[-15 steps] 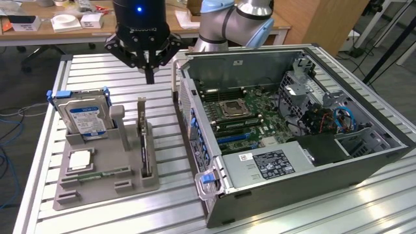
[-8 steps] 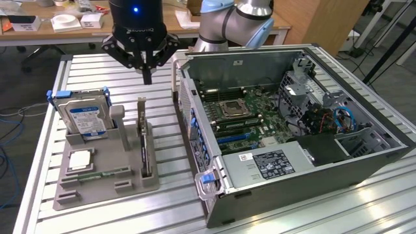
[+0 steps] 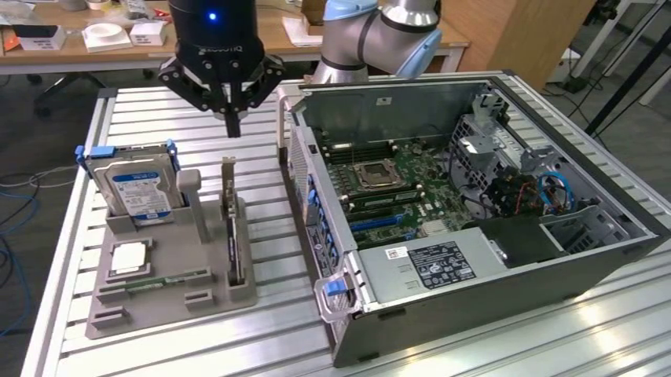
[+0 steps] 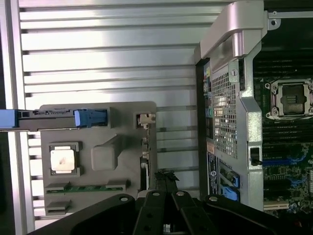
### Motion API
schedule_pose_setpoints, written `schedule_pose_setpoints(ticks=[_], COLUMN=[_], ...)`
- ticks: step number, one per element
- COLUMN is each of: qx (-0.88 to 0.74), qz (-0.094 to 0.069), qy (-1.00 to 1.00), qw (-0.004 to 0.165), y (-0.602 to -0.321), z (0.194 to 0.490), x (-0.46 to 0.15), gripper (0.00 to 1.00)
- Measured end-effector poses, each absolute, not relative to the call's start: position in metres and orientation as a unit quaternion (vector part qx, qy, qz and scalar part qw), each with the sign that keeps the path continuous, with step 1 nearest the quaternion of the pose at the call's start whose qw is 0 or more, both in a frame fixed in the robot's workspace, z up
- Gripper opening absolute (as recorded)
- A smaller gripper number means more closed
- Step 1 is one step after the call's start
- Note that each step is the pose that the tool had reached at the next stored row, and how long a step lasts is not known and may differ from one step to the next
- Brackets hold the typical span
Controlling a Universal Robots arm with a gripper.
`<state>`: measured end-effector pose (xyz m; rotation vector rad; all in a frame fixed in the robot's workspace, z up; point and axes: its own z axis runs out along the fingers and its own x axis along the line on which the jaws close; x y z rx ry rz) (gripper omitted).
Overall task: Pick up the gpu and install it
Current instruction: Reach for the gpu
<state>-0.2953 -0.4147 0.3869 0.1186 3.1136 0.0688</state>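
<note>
**Item count, worktop point(image 3: 210, 345)**

One gpu point(image 3: 232, 224), one hard drive point(image 3: 138, 191), one CPU chip point(image 3: 128, 258), one RAM stick point(image 3: 168, 278). One grey holder tray point(image 3: 157, 308). One open computer case point(image 3: 493, 302). One gripper point(image 3: 232, 128).

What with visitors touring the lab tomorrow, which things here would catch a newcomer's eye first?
The open computer case on the exterior view's right stands out, its green motherboard exposed. On that view's left, the black gripper hangs shut and empty above the gpu, which stands on edge in a grey holder beside a blue-labelled hard drive.
</note>
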Motion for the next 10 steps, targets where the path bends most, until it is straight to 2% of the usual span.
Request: schedule_pose_setpoints(ticks=[10], qx=[0.038], qz=[0.022], qy=[0.999], qw=[0.012], y=[-0.4156], z=[0.3866], x=[-0.3015], gripper=[0.11])
